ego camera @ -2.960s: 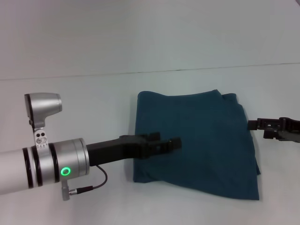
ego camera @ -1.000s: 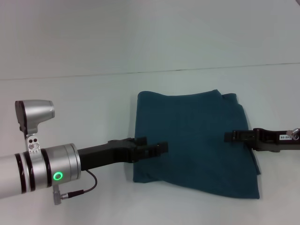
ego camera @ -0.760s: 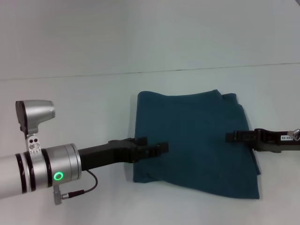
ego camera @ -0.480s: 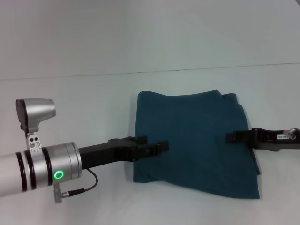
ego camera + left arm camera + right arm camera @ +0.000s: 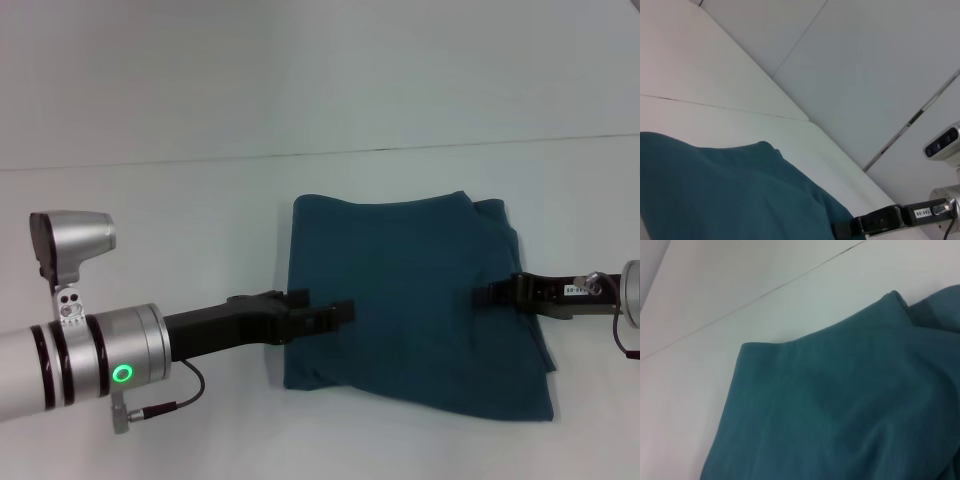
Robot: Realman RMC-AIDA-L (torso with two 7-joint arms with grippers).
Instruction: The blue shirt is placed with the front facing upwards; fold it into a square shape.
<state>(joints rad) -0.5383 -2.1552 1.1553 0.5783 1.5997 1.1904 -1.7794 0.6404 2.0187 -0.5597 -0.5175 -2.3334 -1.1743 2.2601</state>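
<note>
Teal-blue, the blue shirt lies folded into a rough square on the white table, toward its right side in the head view. Left pincer over its left edge, right pincer over its right edge; whether either is apart or together, I cannot tell.

Left wrist view: shirt, right pincer beyond.

Right wrist view: shirt only.

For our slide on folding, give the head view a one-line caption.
Folded blue shirt on white table, left gripper and right gripper over its opposite edges.
</note>
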